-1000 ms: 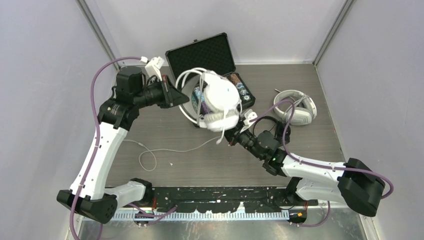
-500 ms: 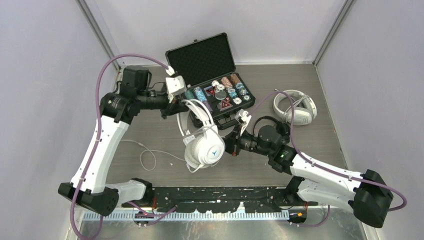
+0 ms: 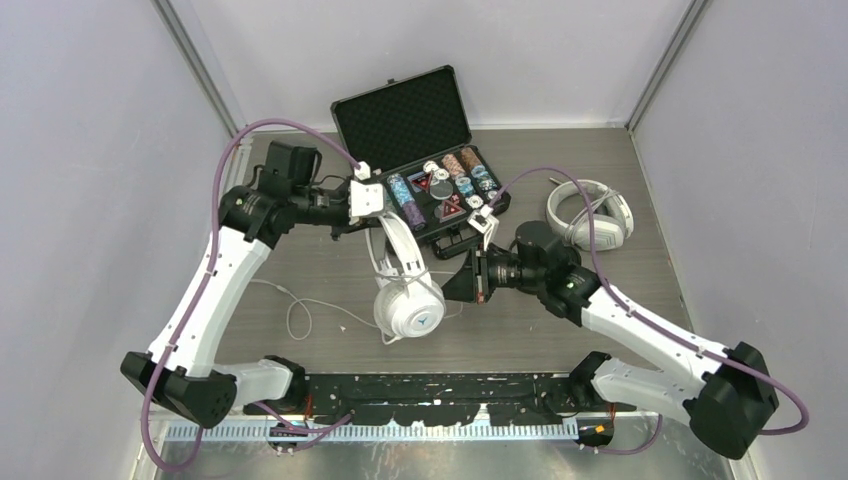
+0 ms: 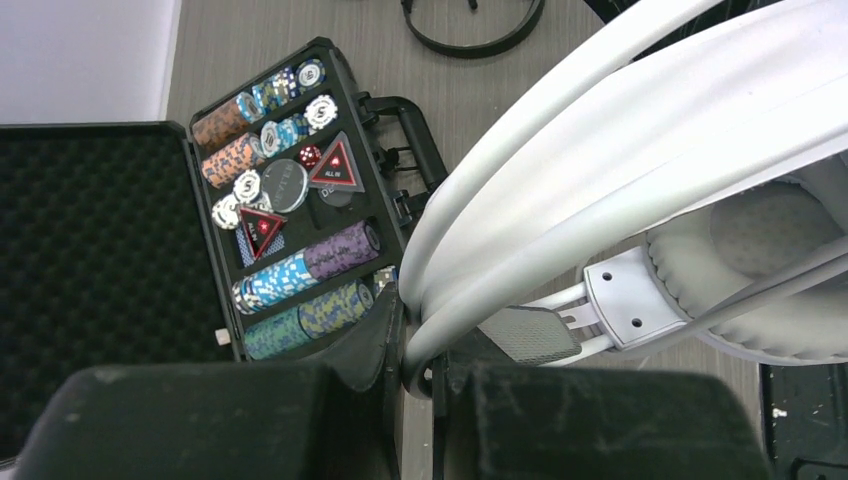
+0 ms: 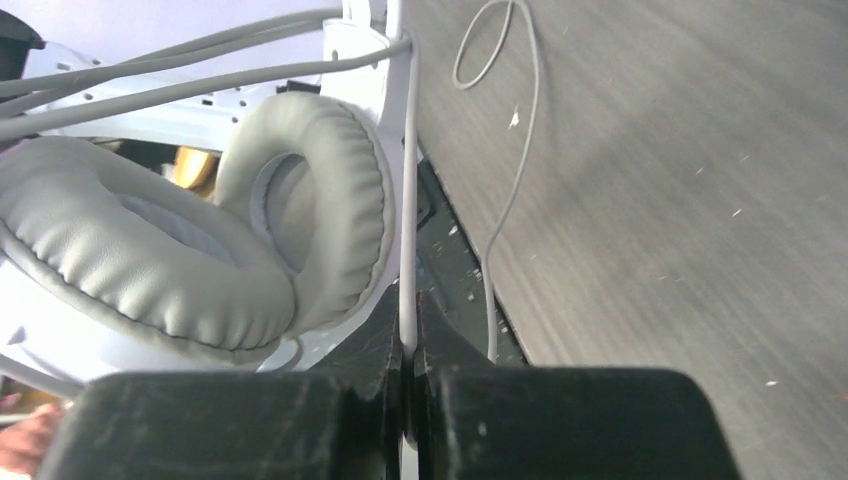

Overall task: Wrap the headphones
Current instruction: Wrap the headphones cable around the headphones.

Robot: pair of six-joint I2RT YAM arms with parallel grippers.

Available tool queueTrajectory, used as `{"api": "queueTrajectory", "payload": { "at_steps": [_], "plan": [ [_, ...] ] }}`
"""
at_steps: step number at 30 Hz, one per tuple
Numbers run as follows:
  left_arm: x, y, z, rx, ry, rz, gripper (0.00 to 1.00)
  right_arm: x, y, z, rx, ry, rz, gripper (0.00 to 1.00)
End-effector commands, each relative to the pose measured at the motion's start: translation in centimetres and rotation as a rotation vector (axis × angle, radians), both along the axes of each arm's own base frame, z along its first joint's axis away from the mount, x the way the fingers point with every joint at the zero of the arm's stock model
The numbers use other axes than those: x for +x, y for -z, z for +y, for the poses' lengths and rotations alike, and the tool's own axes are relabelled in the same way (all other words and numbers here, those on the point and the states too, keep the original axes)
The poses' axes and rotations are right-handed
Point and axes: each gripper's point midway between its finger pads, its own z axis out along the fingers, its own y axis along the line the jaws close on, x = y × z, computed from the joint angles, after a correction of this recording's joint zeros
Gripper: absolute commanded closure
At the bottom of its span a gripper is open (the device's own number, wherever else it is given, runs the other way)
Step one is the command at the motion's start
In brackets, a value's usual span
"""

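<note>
White round-cup headphones (image 3: 409,305) hang above the table by their headband (image 4: 560,130). My left gripper (image 3: 368,222) is shut on the top of that band, which sits between its jaws (image 4: 425,365). The grey ear pads (image 5: 200,240) face my right gripper (image 3: 455,288), which is shut on the thin white cord (image 5: 408,200) just beside the cups (image 5: 405,325). Strands of cord cross the yoke at the upper left of the right wrist view. The cord's loose end (image 3: 300,312) trails on the table. A bulky white-grey pair (image 3: 592,214) lies at the right.
An open black case (image 3: 402,112) of poker chips (image 4: 290,285) stands at the back centre, just behind the hanging headphones. A slim black headband (image 4: 470,35) lies on the table by the right arm. Grey walls close in the left, right and back.
The headphones came down from high over the case to hang lower and nearer the front edge. The left gripper moved down with them; the right gripper swung left, still on the cord.
</note>
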Motion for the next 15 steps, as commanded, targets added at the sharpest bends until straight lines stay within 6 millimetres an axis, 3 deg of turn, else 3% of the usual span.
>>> {"api": "queueTrajectory", "payload": {
  "at_steps": [1, 9, 15],
  "plan": [
    [2.5, 1.7, 3.1, 0.180, -0.083, -0.090, 1.00, -1.0, -3.3, 0.5, 0.103, -0.126, 0.115, 0.93],
    [3.7, 2.1, 3.2, 0.168, -0.159, -0.074, 1.00, -0.9, -6.3, 0.9, 0.250, -0.173, 0.188, 0.99],
    [4.3, 1.9, 3.8, 0.182, -0.205, -0.066, 1.00, -1.2, -8.7, 0.6, 0.347, -0.185, 0.177, 0.91]
  ]
}}
